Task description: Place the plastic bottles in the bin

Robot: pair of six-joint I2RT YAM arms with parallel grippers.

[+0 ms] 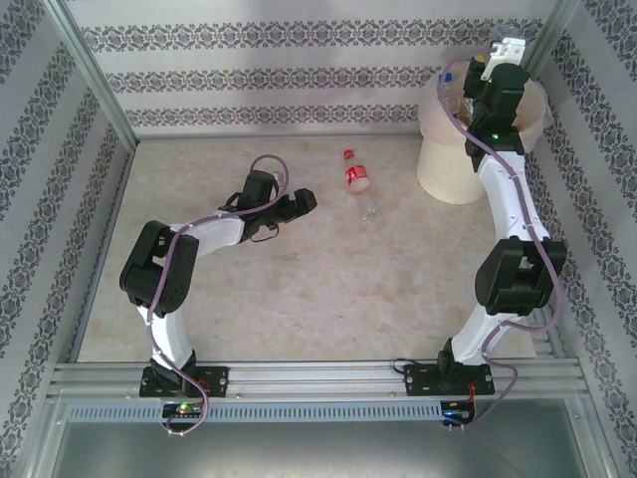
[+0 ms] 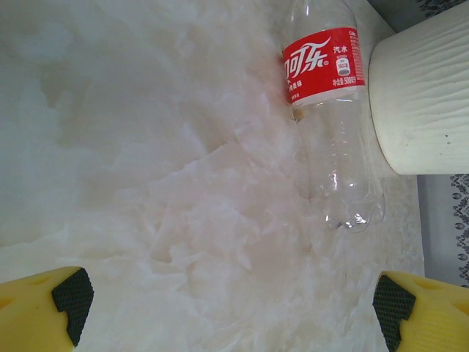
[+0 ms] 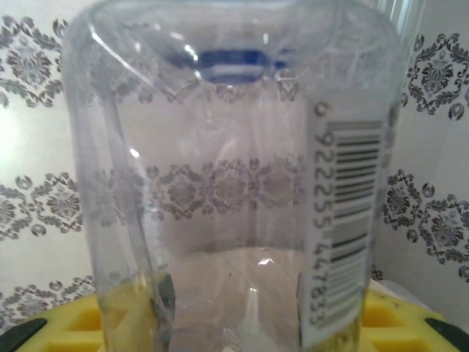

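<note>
Right wrist view — right claw (image 3: pixel 234 334) opening around a clear bottle (image 3: pixel 227 183); left claw (image 2: pixel 231 312) spread wide over the table (image 2: pixel 146 183).

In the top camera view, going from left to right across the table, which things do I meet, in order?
left claw → bottle with the red label → bin
</note>
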